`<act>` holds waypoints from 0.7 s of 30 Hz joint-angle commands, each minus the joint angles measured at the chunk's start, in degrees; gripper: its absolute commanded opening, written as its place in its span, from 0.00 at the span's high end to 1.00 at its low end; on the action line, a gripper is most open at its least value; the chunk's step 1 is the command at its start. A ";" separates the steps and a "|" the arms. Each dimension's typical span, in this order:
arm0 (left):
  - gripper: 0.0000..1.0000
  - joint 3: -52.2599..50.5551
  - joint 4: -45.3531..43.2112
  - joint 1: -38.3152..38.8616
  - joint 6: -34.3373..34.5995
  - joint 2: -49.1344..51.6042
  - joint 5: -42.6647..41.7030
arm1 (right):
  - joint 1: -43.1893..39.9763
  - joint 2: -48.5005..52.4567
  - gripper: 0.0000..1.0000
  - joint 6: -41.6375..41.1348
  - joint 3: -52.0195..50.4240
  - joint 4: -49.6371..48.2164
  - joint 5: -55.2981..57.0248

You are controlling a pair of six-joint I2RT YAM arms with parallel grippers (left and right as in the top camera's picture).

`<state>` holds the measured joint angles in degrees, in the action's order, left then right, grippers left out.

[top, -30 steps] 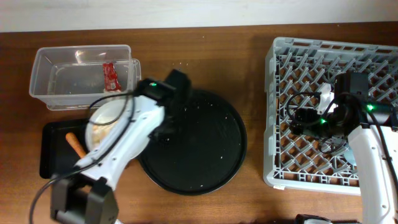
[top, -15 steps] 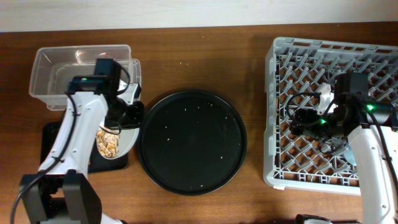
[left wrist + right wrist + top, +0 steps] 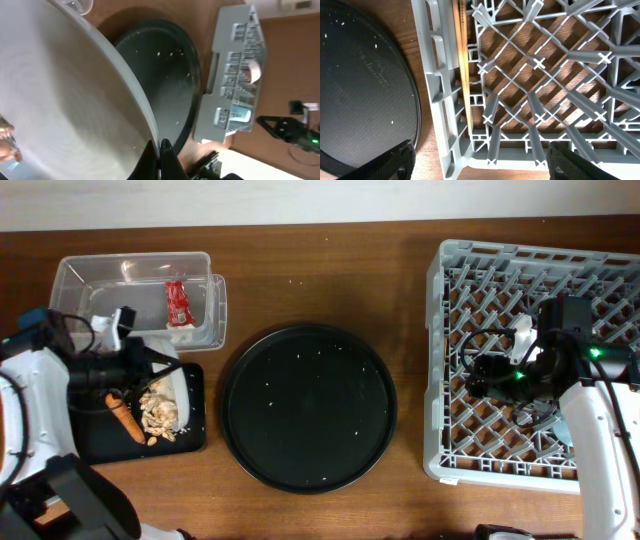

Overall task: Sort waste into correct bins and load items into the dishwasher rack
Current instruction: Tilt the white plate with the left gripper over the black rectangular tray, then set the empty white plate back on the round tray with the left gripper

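My left gripper (image 3: 148, 366) is shut on the rim of the pale grey-blue plate (image 3: 173, 376) and holds it tilted on edge over the shallow black tray (image 3: 88, 442). In the left wrist view the plate (image 3: 65, 100) fills the left half of the frame, with the fingertips (image 3: 164, 156) pinched on its rim. The carrot (image 3: 124, 416) and beige scraps (image 3: 158, 416) lie in that tray. The red-and-white wrapper (image 3: 176, 302) lies in the clear tub (image 3: 100, 300). My right gripper (image 3: 482, 376) hangs open over the grey rack (image 3: 470, 290). Two chopsticks (image 3: 463, 65) lie in the rack (image 3: 520, 100) along its left wall.
The large round black tray (image 3: 308, 408) sits in the middle, dotted with crumbs; it also shows in the left wrist view (image 3: 170, 70) and the right wrist view (image 3: 360, 80). A light-blue thing (image 3: 563, 430) sits in the rack near my right arm.
My left arm has swung the plate a little further left over the black tray and tipped it. The scraps have dropped beside the carrot. The right arm has not moved.
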<state>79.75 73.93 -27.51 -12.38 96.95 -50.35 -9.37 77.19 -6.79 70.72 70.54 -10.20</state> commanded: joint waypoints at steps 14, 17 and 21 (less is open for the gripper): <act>1.00 -0.22 1.18 -5.75 -2.64 -1.57 -6.47 | 0.37 0.04 0.17 0.59 0.70 0.63 0.31; 1.00 -0.22 2.25 -7.45 -2.99 -1.46 -6.43 | 0.37 0.04 0.17 0.59 0.70 0.63 0.33; 1.00 -0.22 2.03 -7.61 -5.07 -1.49 -9.25 | 0.37 0.04 0.16 0.59 0.70 0.68 0.33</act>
<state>79.59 76.27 -34.85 -14.37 96.86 -55.99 -9.37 77.19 -6.81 70.72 70.98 -10.22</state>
